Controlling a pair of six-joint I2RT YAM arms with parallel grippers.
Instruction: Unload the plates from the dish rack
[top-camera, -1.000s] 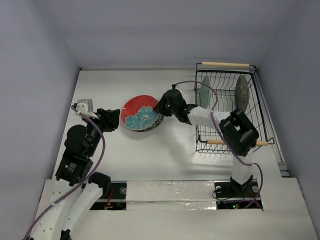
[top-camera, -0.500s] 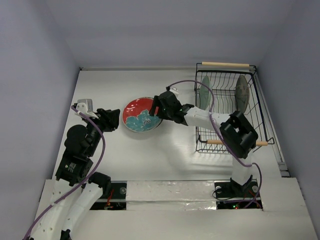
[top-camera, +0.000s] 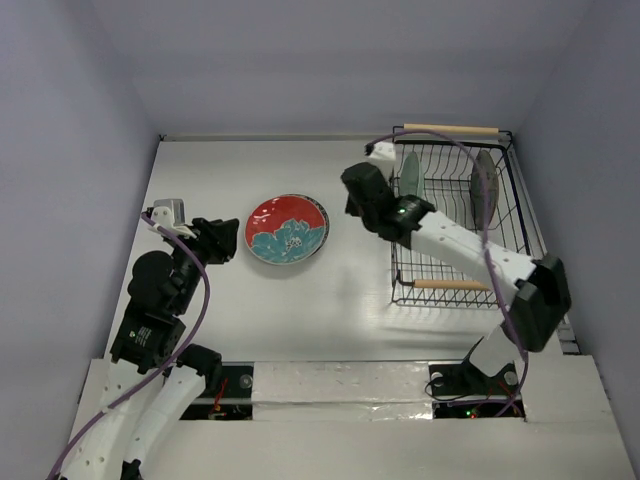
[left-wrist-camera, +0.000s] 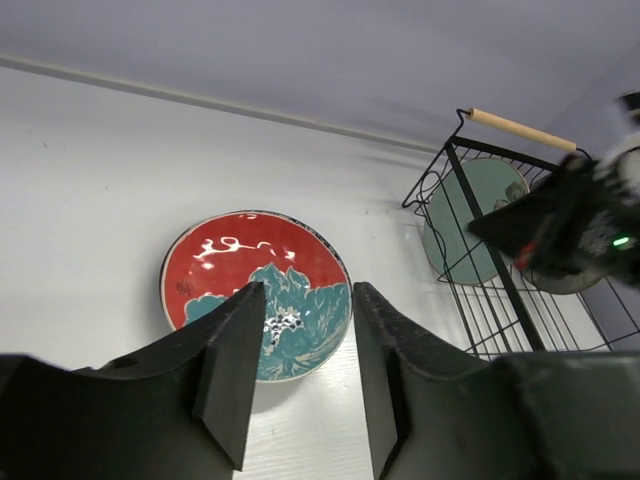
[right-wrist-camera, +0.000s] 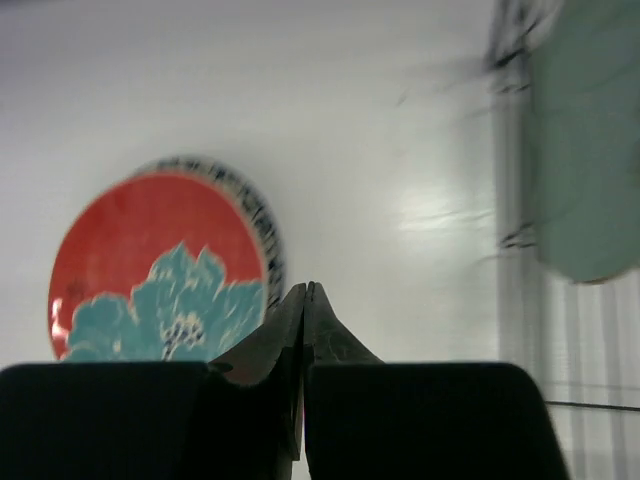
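Observation:
The red plate with a teal flower (top-camera: 288, 229) (left-wrist-camera: 257, 293) (right-wrist-camera: 160, 265) lies flat on the table, and a patterned rim (right-wrist-camera: 266, 235) shows under its right edge. The black wire dish rack (top-camera: 450, 128) (left-wrist-camera: 505, 128) stands at the back right. In it a pale mint plate (top-camera: 409, 176) (left-wrist-camera: 470, 220) (right-wrist-camera: 585, 150) and a greyer plate (top-camera: 484, 185) stand upright. My right gripper (top-camera: 355, 197) (right-wrist-camera: 306, 290) is shut and empty, raised between the red plate and the rack. My left gripper (top-camera: 228, 240) (left-wrist-camera: 308, 289) is open and empty, just left of the red plate.
White walls close the table at the back and on both sides. The rack's near wooden handle (top-camera: 452, 285) lies partly under my right forearm. Bare tabletop (top-camera: 300, 310) stretches between the red plate and the arm bases.
My right gripper opened off the red plate's right edge, shut again, and rose to the right towards the rack. The plate stays flat on the table. The left arm has not moved.

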